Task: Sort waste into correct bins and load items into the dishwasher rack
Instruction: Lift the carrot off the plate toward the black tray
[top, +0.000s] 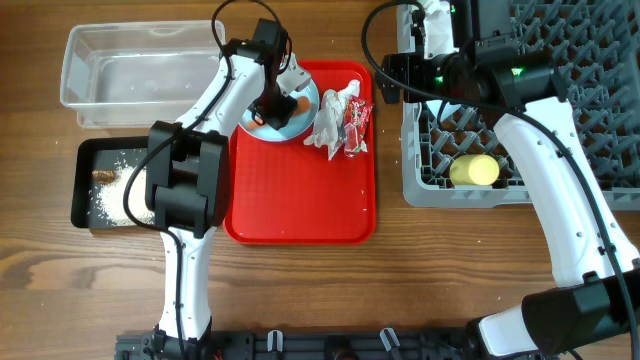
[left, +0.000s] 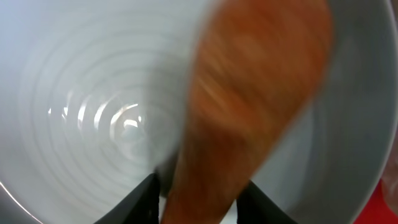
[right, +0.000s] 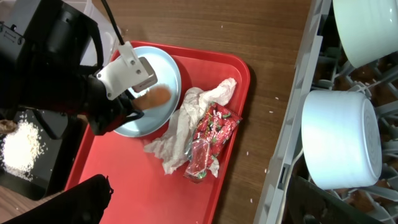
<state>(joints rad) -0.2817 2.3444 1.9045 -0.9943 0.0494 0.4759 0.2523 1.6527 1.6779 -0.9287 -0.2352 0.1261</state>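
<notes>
1. The left gripper (top: 278, 100) is reaching down onto the plate (top: 262, 125). Its fingers (left: 147, 200) are closing on both sides of the carrot (left: 249, 106), not yet pinching its near end.
2. The carrot is blurring in the left wrist view and lying over the plate's right part. I cannot tell whether it is touching the plate.
3. The plate is sitting in the top-left corner of the red tray (top: 300, 215).
4. The white wrapper (top: 328, 122) and red-printed wrapper (top: 358, 125) are lying crumpled on the red tray, just beside the plate and touching each other.
5. The black tray (top: 85, 150) is holding rice (top: 115, 195) and a brown scrap (top: 103, 176).
6. The clear box (top: 140, 70) is standing behind the black tray.
7. The rack (top: 560, 110) is holding the yellow cup (top: 473, 170) on its side, plus a pale bowl (right: 342, 140) and a second bowl (right: 367, 28).
8. The right gripper (top: 392, 75) is hanging at the rack's left edge. Its claw is wide open.
</notes>
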